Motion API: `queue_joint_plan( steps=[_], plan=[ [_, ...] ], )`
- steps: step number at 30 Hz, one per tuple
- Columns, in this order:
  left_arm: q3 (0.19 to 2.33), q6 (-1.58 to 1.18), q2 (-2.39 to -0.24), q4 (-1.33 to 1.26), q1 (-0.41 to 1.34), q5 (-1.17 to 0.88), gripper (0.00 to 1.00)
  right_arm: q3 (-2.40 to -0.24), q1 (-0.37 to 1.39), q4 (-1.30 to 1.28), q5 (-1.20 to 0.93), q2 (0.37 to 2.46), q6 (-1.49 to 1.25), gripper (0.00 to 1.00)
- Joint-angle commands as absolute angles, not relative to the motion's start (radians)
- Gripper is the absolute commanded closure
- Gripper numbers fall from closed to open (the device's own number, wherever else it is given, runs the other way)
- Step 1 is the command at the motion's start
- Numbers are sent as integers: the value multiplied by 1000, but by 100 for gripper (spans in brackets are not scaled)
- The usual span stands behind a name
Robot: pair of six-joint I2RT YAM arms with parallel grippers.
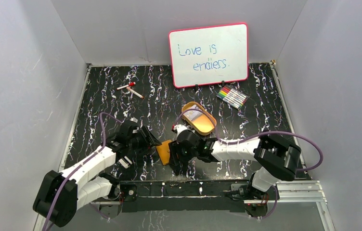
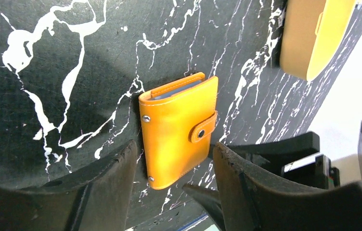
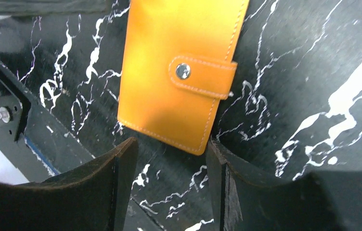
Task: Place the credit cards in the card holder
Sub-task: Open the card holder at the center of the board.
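Note:
The card holder [image 1: 163,151] is a tan-orange wallet lying shut on the black marbled table, its snap strap fastened. It also shows in the left wrist view [image 2: 179,130] and the right wrist view [image 3: 179,72]. My left gripper [image 1: 148,139] is open and empty, its fingers either side of the wallet's near corner [image 2: 174,146]. My right gripper [image 1: 176,155] is open and empty just off the wallet's other end [image 3: 170,143]. Pale credit cards [image 1: 194,115] lie in the oval yellow-orange tray [image 1: 207,126] behind the wallet.
A whiteboard [image 1: 209,54] with blue writing leans on the back wall. A row of coloured markers [image 1: 232,96] lies in front of it at the right. Loose markers [image 1: 130,89] lie at the back left. Grey walls close in both sides.

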State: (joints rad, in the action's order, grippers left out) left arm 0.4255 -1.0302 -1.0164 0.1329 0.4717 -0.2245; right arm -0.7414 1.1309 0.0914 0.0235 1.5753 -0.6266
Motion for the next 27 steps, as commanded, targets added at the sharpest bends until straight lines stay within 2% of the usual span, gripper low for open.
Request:
queue_joint_plan(
  steps=[1,5,10,15,19,24,27],
  plan=[
    [404,-1034,-1076,54,487,-274,45,-740,1182,69,89,1529,-698,36],
    [434,-1011,-1120,41,489,-272,54,-771,1190,-47,222,1449,-676,32],
    [453,-998,-1095,51,491,-245,58,-887,1190,-184,351,1440,-573,35],
    [452,-1008,-1144,29,491,-248,67,-977,1190,-207,356,1525,-513,41],
    [395,-1056,-1145,-90,491,-265,74,-1015,1190,-182,327,1591,-497,49],
    [358,-1071,-1182,-132,492,-267,89,-1045,1190,-160,311,1647,-485,53],
    [349,-1067,-1207,-136,492,-265,94,-1065,1194,-159,310,1671,-474,54]
  ],
)
